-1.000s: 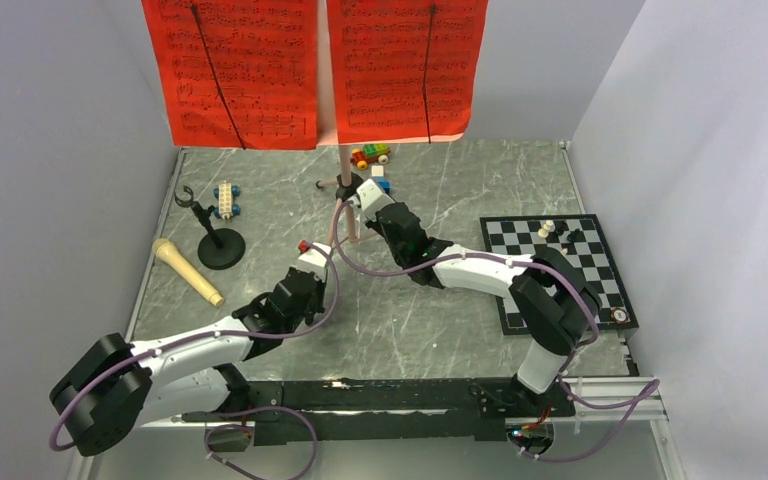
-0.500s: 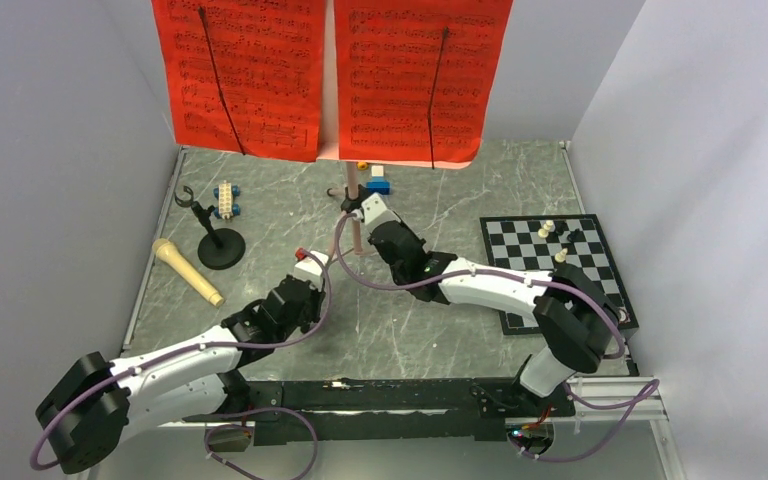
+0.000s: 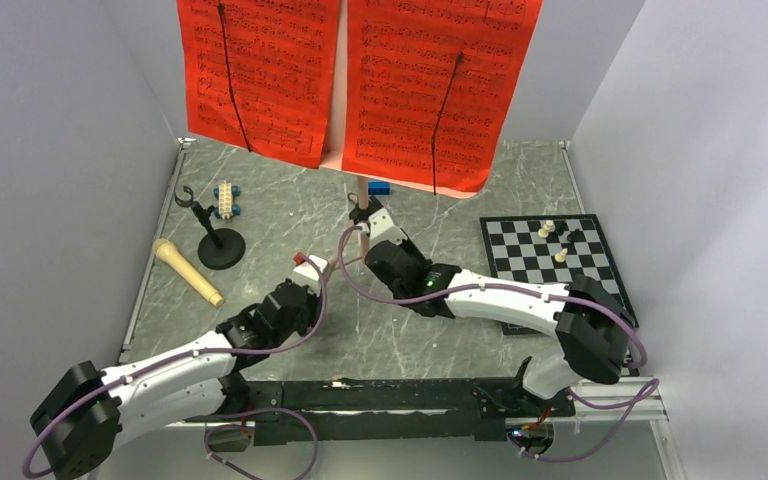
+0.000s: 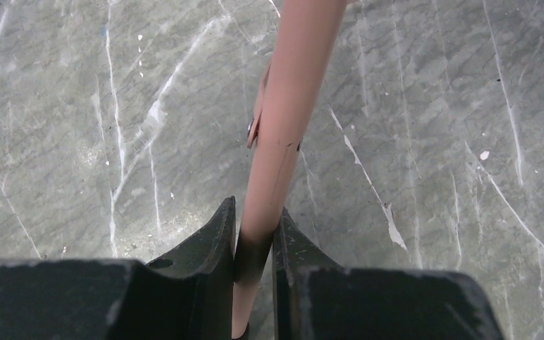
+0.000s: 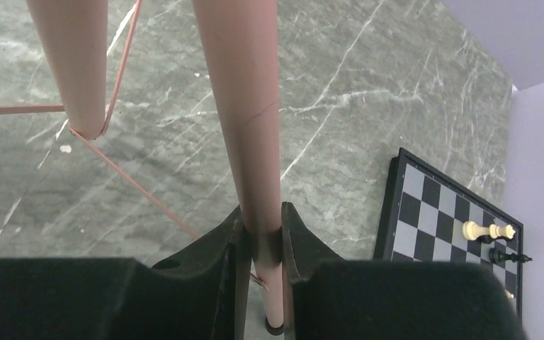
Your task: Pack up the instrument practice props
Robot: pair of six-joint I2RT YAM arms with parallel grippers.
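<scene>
music stand (image 3: pixel 361 190) turned vs 1s ago; l gripper (image 4: pixel 254 230), r gripper (image 5: pixel 258 237) tight on its tubes

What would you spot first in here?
Two big red sheet-music pages fill the top middle, on a pink music stand. The left hand and the right hand each pinch one of its pink tubes mid-table. A chessboard lies on the right and a beige microphone on the left.

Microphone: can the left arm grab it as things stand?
Probably not yet. The left tool is clamped on a leg of the pink music stand. The microphone lies unobstructed to its left, so likely once it releases.
</scene>
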